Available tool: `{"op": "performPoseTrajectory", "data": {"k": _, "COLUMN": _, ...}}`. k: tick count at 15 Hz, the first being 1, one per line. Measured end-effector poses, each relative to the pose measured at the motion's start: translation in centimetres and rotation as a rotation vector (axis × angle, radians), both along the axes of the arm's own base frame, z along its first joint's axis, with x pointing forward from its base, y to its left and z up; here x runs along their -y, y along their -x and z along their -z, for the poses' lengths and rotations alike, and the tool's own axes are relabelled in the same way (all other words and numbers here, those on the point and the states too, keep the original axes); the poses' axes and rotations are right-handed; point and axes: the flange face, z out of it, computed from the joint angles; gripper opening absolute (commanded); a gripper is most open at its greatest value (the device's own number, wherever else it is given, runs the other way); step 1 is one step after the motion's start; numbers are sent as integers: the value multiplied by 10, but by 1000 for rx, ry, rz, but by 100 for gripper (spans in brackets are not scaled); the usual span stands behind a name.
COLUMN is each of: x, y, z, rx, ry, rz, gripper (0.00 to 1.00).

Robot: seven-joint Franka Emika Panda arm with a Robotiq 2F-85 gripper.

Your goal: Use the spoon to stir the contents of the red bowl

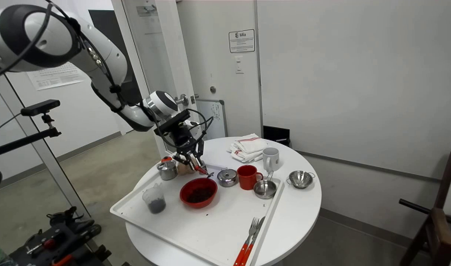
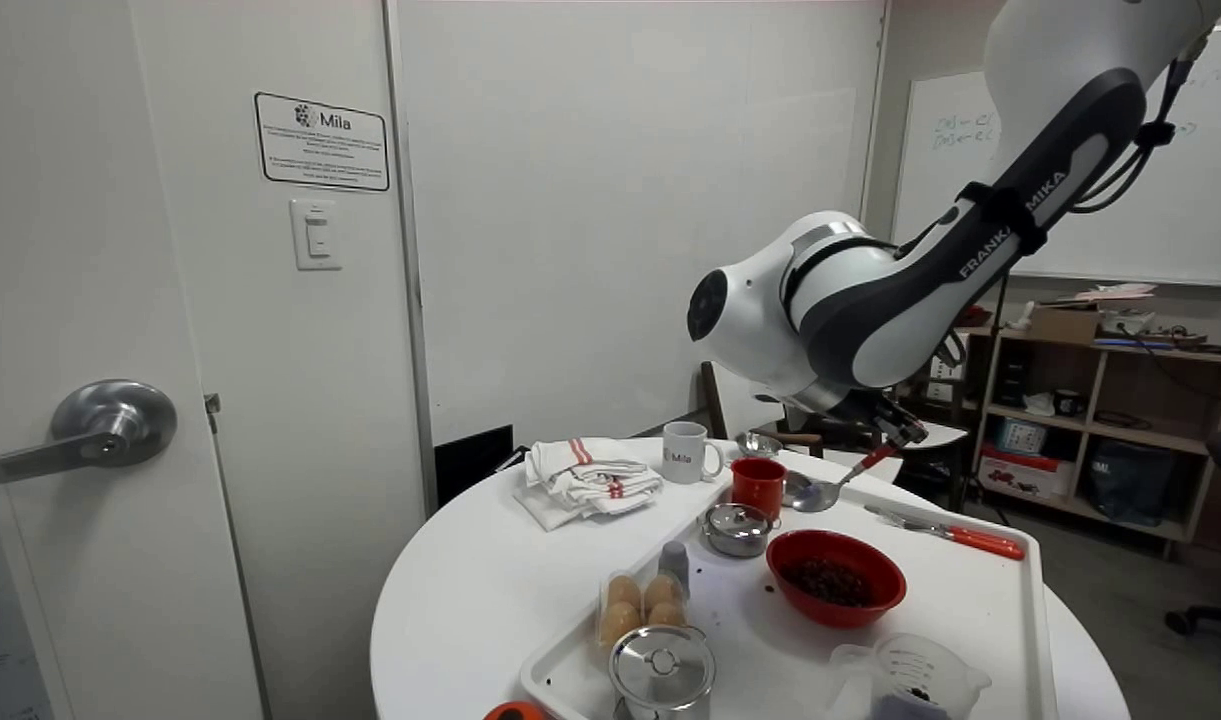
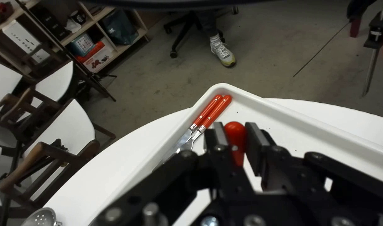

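1 arm (image 2: 895, 320), bent downward, end effector (image 3: 236, 135) clamped on the tilted spoon (image 2: 822, 494), apart from the red bowl (image 2: 835, 613).

"Mila" is marking a black-framed white sign (image 2: 322, 142) (smaller lines blurring) and a pale cylindrical mug (image 2: 684, 455); "FRANKA" and "MIKA" are lining a white-and-black robot arm (image 2: 930, 290), "LEAN" a white box (image 3: 25, 41).

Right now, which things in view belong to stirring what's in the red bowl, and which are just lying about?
For the stirring:
spoon, held in the gripper
red bowl
dark contents

Just lying about:
fork
knife
red mug
pale mug
folded towels
eggs
measuring cup
lidded pots
small pan
colander
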Motion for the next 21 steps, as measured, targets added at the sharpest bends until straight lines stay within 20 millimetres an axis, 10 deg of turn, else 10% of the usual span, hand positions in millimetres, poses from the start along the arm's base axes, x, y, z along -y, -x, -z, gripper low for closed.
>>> {"op": "performPoseTrajectory", "data": {"k": 9, "x": -31, "y": 2, "z": 10, "rx": -43, "ry": -10, "rz": -100, "gripper": 5}}
{"op": "performPoseTrajectory", "data": {"k": 21, "x": -20, "y": 21, "z": 42, "rx": -151, "ry": 61, "rz": -92, "gripper": 5}}
